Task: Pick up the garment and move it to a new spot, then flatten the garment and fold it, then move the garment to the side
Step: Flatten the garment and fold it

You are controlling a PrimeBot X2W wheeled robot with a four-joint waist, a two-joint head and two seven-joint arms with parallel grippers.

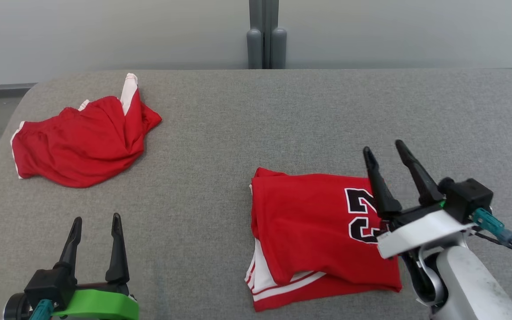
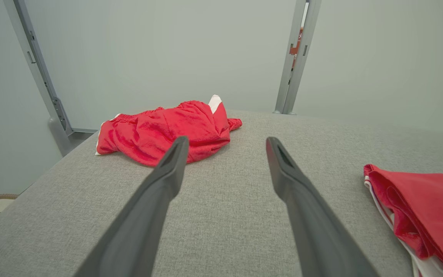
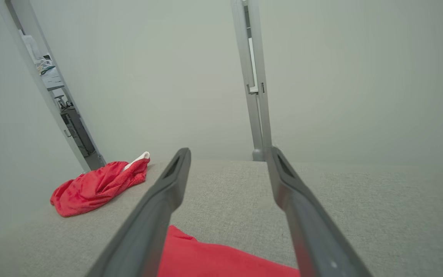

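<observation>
Crumpled red shorts [image 1: 82, 146], seemingly (white trim), on the grey table [image 1: 282, 115].

bright, even, diffuse light; faint shadows; wrist views bend at edges; head view sharp.

Two red garments lie on one grey worktop [image 1: 282, 115]: one folded jersey [image 1: 309, 222] toward the near right edge and one crumpled piece [image 1: 78, 146] at the far left corner. There are two end effectors, the left end effector [image 1: 97, 218] and the right end effector [image 1: 382, 147], each with two dark fingers. Two grey posts stand behind the far edge.
</observation>
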